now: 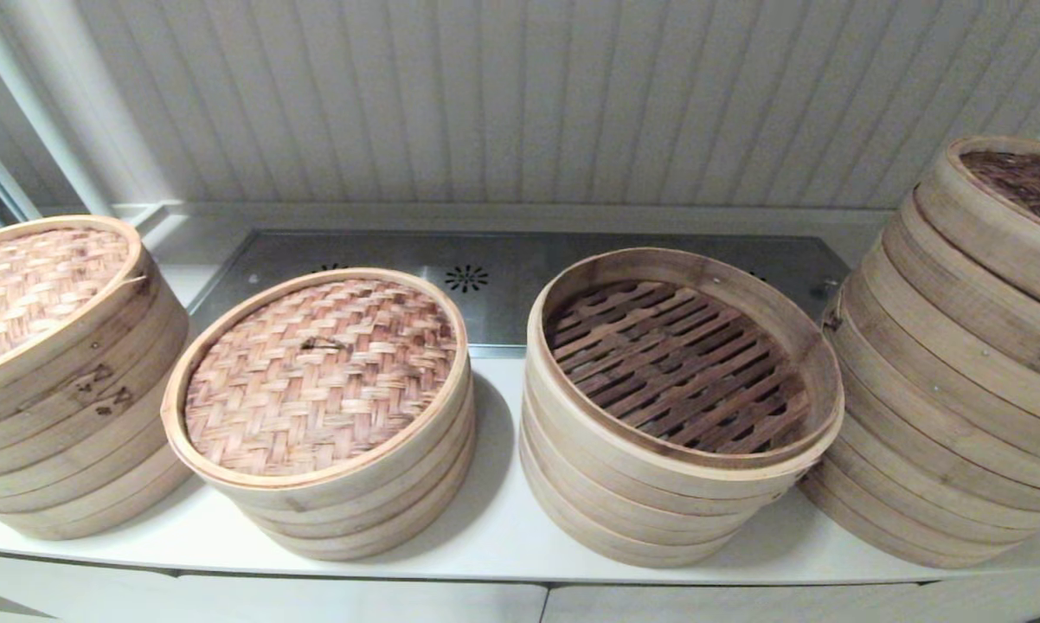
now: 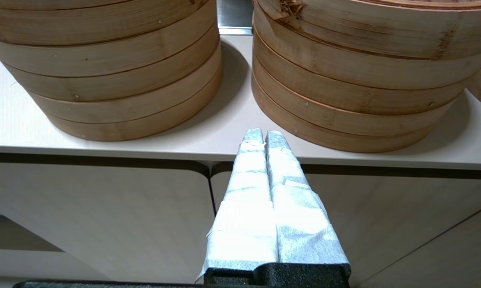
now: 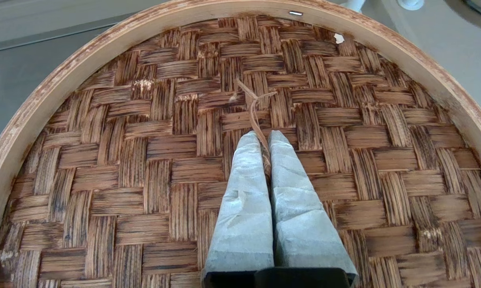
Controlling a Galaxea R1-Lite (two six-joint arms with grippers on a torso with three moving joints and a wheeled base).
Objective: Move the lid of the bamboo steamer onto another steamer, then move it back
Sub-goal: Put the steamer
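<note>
Four stacks of bamboo steamers are lined up on the white counter [image 1: 485,536]. Counted from the robot's left: the first stack [image 1: 61,407] is covered by a light woven lid [image 1: 35,285]. The second stack [image 1: 356,484] is covered by another light woven lid [image 1: 321,372]. The third stack [image 1: 658,484] is left uncovered, and its dark slatted floor [image 1: 671,368] can be seen. The fourth stack [image 1: 944,415] is the tallest, and the dark lid [image 1: 1017,195] is seen on top of it, tilted and near the edge of the head view. So three lids are counted, two light and one dark.

In the right wrist view, the right gripper [image 3: 264,138] is held over the middle of the dark lid [image 3: 144,160]. Its two wrapped fingers [image 3: 244,192] are pressed together, and the thin string loop [image 3: 256,108] at the lid's middle is pinched between their tips.

In the left wrist view, the left gripper [image 2: 263,134] is parked low in front of the counter edge [image 2: 104,146], facing the gap between two stacks. Its two wrapped fingers [image 2: 292,216] are pressed together, and nothing is held between them.
</note>
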